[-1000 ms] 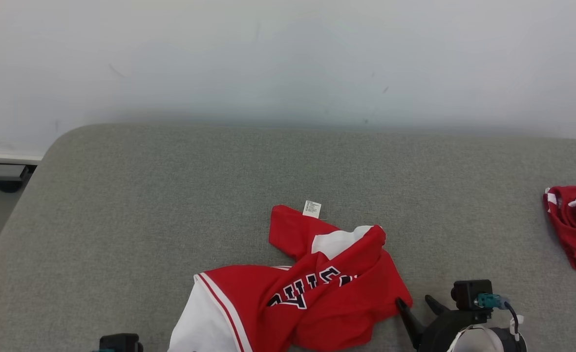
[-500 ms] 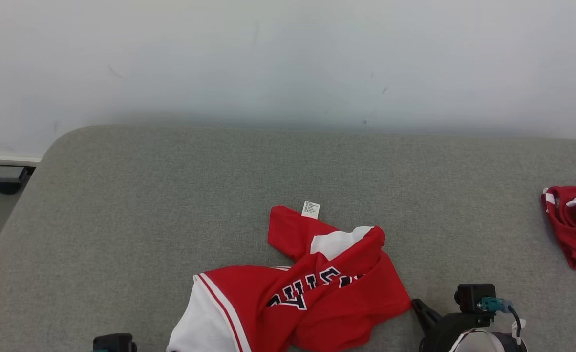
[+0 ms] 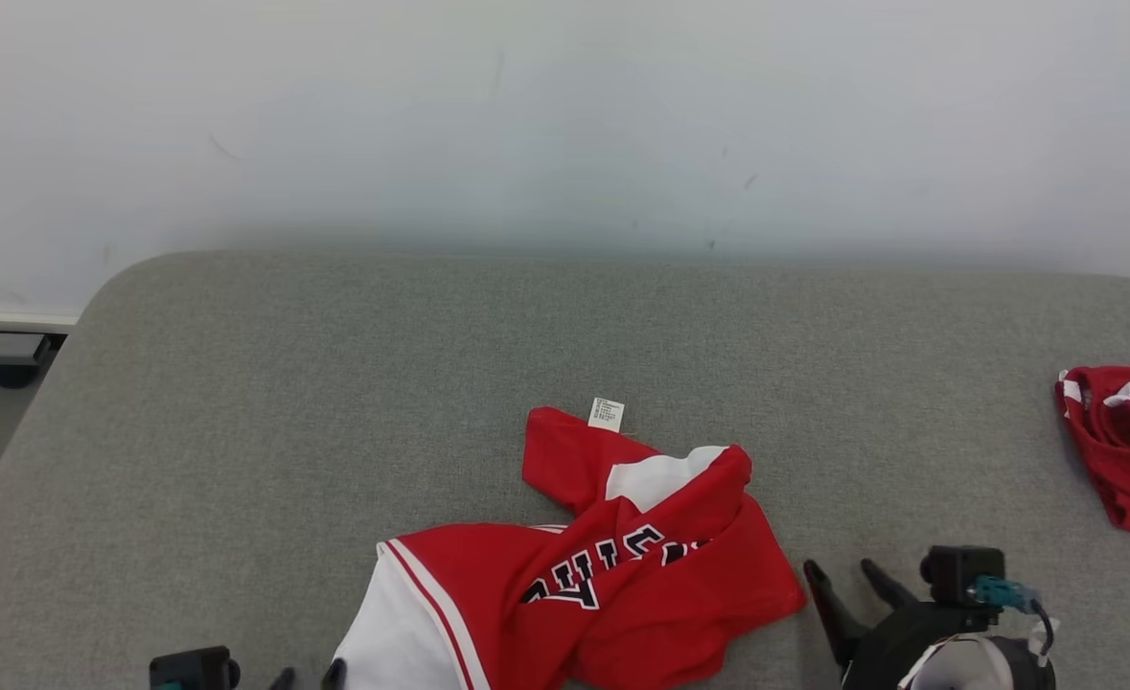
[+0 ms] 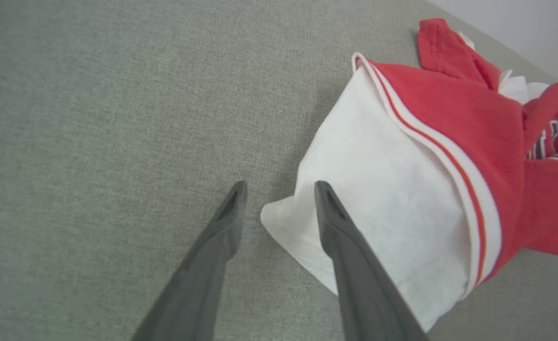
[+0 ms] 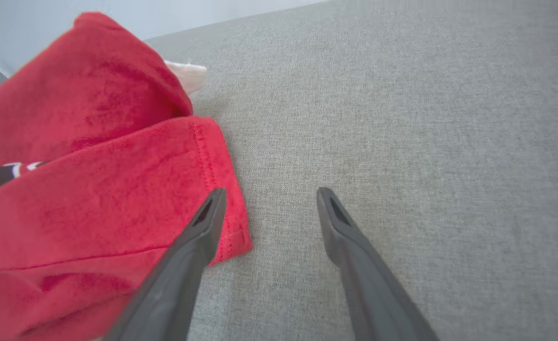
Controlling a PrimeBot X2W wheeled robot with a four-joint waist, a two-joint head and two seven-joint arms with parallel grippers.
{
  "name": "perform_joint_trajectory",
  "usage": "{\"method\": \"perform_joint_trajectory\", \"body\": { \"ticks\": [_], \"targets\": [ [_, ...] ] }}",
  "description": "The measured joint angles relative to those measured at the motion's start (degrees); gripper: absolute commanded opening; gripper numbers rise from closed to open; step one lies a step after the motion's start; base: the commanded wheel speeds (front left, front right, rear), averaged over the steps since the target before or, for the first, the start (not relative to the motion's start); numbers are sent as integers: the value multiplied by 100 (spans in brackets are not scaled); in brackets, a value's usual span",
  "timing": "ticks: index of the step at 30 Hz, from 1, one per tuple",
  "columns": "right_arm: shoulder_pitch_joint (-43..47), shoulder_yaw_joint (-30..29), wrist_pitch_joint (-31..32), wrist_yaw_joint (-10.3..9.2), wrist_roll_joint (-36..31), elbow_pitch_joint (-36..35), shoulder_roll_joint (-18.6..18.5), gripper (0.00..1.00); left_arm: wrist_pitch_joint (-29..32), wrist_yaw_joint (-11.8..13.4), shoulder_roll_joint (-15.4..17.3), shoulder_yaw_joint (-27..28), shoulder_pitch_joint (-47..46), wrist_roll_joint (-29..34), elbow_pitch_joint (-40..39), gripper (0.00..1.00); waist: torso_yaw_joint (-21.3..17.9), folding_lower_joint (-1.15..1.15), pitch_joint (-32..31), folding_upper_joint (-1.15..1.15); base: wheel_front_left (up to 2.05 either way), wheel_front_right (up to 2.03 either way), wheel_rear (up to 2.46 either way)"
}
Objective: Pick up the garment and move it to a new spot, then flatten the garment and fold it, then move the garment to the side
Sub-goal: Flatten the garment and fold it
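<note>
Left wrist view: left pincer (image 4: 279,188), fingers spread, nothing pinched. A white corner of the garment (image 4: 402,189) lies between the two fingers and runs under the one on this view's right; whether that finger touches the cloth cannot be told. Beyond that finger come a white panel, red-and-white striped trim, then the red body with dark lettering. On the pincer's other side is bare grey surface (image 4: 94,118).

Right wrist view: right pincer (image 5: 270,193), fingers spread, nothing pinched. A stitched red hem corner of the garment lies just beside and beneath the finger on this view's left. The other finger stands over bare surface.

Head view: the garment lies crumpled between the two pincers, with a white label (image 3: 607,413) at its far tip. Well apart, out past the right pincer, a second red-and-white cloth (image 3: 1120,441) lies at the picture's edge. A pale wall (image 3: 565,115) stands behind.
</note>
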Motion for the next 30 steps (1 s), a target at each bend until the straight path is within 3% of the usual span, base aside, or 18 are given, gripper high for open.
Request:
{"method": "perform_joint_trajectory", "body": {
  "ticks": [11,29,30],
  "targets": [
    [38,103,-209,51,31,-168,-152,100,40,-120,103,-31,90,-23,-119,100,-11,0,-22,0,0,0,0],
    [-264,577,400,101,-64,344,0,100,679,-481,-59,-381,-587,-58,809,100,94,0,124,0,0,0,0],
    [-271,586,419,100,-64,356,1,89,708,-523,-76,-377,-616,-91,826,100,94,0,128,0,0,0,0]
  ]
}}
